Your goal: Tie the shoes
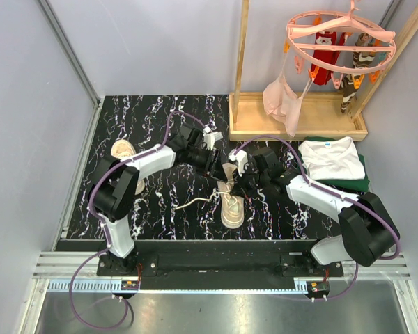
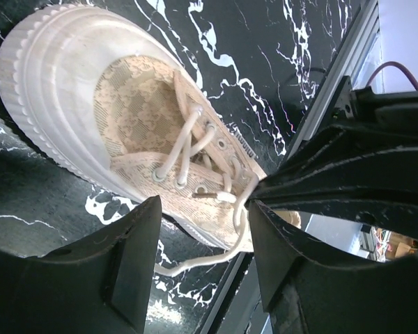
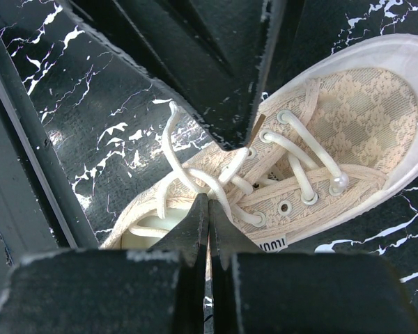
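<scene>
Top external view showed the centre shoe (image 1: pixel 231 203) lying mid-frame on the table (image 1: pixel 160 118), the second shoe (image 1: pixel 123 149) toward the left edge. Over the centre shoe's laces (image 2: pixel 184 145) the left claw (image 2: pixel 203 223) stood wide, while the right claw (image 3: pixel 209 209) was pinched shut at them

left shoe (image 1: pixel 122 149) half hidden behind left arm (image 1: pixel 148 161).

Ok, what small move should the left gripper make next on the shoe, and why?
Probably close the left gripper on the lace. It stands open above the shoe, with a loose stretch of that lace running through its gap, while the right gripper is shut on the lace nearby.
</scene>
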You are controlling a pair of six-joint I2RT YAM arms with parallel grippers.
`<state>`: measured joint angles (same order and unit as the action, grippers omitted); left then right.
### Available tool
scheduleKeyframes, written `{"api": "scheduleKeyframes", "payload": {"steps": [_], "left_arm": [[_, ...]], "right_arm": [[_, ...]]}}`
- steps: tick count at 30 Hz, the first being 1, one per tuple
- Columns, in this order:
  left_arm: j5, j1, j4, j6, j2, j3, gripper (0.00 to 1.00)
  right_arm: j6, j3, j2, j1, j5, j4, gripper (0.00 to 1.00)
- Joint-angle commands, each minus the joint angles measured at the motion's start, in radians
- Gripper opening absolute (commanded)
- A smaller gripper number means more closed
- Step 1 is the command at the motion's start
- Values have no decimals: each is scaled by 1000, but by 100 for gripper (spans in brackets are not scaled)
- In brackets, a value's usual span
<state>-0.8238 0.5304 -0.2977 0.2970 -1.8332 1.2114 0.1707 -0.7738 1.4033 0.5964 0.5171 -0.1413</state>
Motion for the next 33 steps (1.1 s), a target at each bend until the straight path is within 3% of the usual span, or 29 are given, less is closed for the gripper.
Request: {"api": "scheduleKeyframes", "payload": {"steps": [1,11,19,29,30,33], "left_arm": [[3,13,58,34,-20,27,56],[-58,32,109,86,-47,14,48],[-81,46,132,103,-46,-7,27],[-95,46,137,102,-26,-41,24],[-97,46,138,102,-26,-41,13],[-87,43,137,97,-18,-39,0]], "right_arm": [[9,-5,8,8,-6,57,0],[7,-7,11,8,-8,55,0],[3,-10,16,8,-15,60,0],[-2,-12,19,8,-23,65,0],[-2,-12,19,6,-23,65,0],[-5,-16,19,8,-23,60,3]]}}
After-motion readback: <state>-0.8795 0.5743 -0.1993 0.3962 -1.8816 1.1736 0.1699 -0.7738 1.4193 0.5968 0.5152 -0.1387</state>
